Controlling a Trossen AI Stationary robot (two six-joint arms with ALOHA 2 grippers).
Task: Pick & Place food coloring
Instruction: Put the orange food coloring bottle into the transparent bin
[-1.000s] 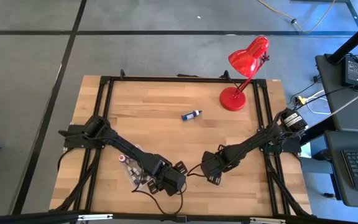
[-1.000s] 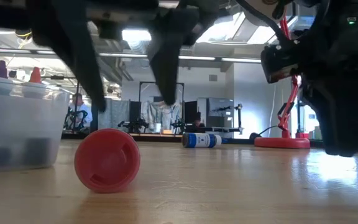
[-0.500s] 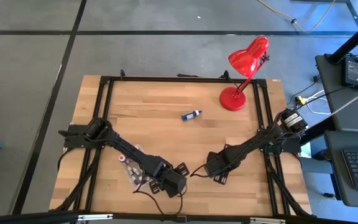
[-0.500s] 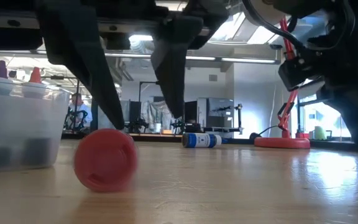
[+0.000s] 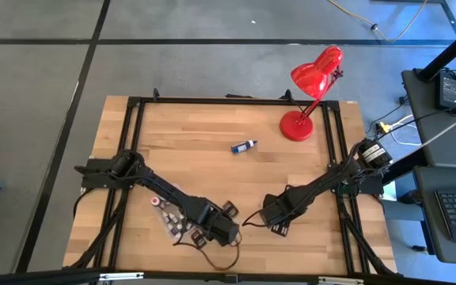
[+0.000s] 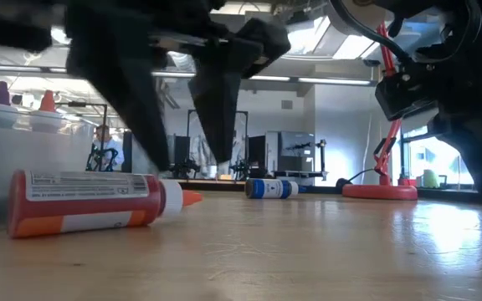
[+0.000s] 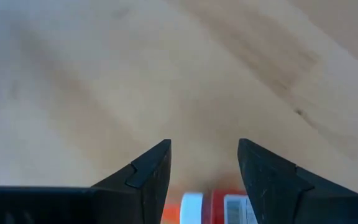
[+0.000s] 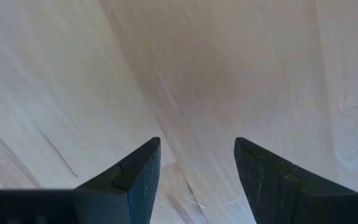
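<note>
A red food coloring bottle (image 6: 86,201) was seen lying on its side on the worktop (image 6: 308,251), right at the front. The left gripper (image 7: 204,163) was hung over it, fingers (image 7: 145,177) spread, nothing pinched. The right gripper (image 8: 194,163) was kept spread too, over bare wood. A blue bottle (image 5: 243,146) was left further back, near the red lamp (image 5: 311,91).

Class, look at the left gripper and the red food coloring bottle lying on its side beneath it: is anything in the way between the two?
Nothing visible. The left gripper hangs directly over the red bottle, fingers apart. The clear tray sits beside the bottle, not between them.
</note>
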